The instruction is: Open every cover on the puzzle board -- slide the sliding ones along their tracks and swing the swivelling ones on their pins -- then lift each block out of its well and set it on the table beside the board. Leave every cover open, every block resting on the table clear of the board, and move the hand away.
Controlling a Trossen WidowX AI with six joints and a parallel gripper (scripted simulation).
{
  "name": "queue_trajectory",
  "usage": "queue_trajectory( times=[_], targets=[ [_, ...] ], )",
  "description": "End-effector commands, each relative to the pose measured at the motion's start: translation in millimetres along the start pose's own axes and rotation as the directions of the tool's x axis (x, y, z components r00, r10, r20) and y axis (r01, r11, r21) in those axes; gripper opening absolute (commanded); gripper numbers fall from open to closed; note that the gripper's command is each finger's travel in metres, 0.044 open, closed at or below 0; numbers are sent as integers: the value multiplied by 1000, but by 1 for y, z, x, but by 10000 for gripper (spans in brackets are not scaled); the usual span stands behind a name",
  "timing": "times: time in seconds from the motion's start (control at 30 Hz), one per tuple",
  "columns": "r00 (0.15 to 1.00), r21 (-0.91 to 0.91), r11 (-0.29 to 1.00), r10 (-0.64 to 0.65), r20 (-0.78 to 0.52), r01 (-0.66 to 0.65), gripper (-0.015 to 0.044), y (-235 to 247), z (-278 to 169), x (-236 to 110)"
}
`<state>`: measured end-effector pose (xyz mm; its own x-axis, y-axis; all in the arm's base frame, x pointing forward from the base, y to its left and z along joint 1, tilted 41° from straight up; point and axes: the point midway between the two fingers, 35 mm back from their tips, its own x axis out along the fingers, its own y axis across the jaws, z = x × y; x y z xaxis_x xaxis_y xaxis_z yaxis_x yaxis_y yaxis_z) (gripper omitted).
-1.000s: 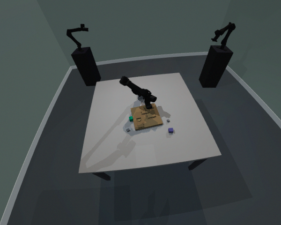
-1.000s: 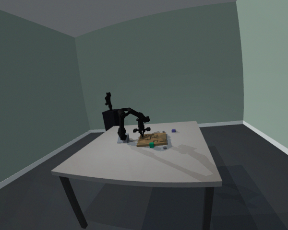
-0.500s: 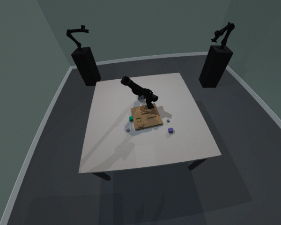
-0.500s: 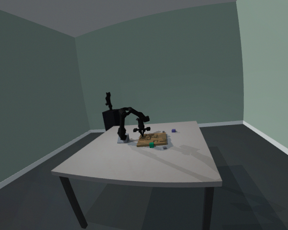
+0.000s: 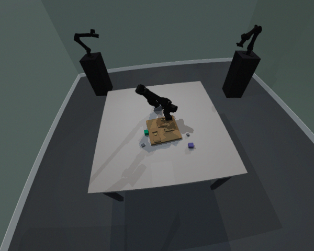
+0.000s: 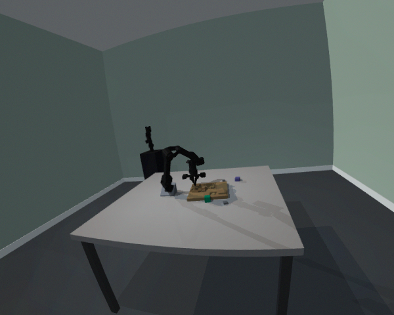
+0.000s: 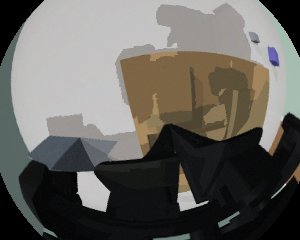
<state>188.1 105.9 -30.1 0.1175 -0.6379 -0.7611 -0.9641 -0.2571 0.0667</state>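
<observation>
The gripper [image 6: 194,184] is pointing down over the board's [image 5: 164,130] corner nearest the arm's base, its fingers closed with nothing between them. The board is lying on the surface [image 5: 124,151], and whether the tips are touching it cannot be told. A green block [image 5: 146,132] is sitting just beside the board's edge, a small grey block [image 5: 143,145] is lying near the board's corner, another grey block [image 5: 187,134] is resting near the opposite side, and a purple block [image 5: 190,145] is sitting farther out from that side.

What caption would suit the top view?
Arm's shut end effector over the wooden puzzle board; green, purple and two grey blocks lie beside it.
</observation>
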Motion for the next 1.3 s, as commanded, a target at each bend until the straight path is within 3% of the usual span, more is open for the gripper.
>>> queue_trajectory(
  times=[0.0,0.83,1.27],
  targets=[
    [1000,7,1000,0,5,0,0,-2,2,-7],
    [1000,-2,1000,4,-3,-4,0,0,4,-31],
    [1000,5,1000,-2,4,2,0,-66,-19,-44]
  ],
)
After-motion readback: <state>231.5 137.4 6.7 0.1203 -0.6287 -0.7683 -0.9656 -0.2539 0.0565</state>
